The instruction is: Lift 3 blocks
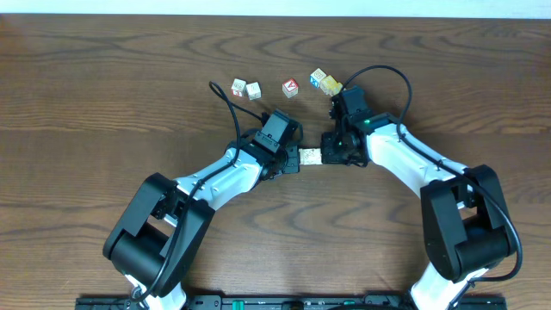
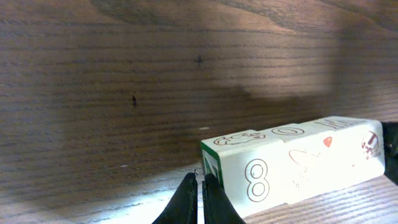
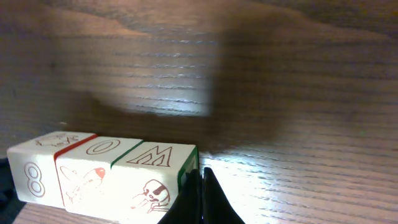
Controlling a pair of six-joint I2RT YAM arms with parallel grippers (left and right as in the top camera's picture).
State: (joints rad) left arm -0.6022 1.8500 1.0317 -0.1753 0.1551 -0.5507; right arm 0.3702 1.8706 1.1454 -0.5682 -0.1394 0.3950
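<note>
Presses the 3 blocks (image 1: 310, 157) into one touching row near the middle of the desk (image 1: 103, 77), clenched left gripper (image 2: 199, 184) against its left end, clenched right gripper (image 3: 201, 178) against its right, other cubes (image 1: 291, 87) farther back

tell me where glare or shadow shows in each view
Left wrist: the table left of the row of three cream wooden cubes is washed out by the fingertips, with soft shadow on the brown wooden table behind. Right wrist: bright glare patch on the table, dark around it. Overhead: even light.
</note>
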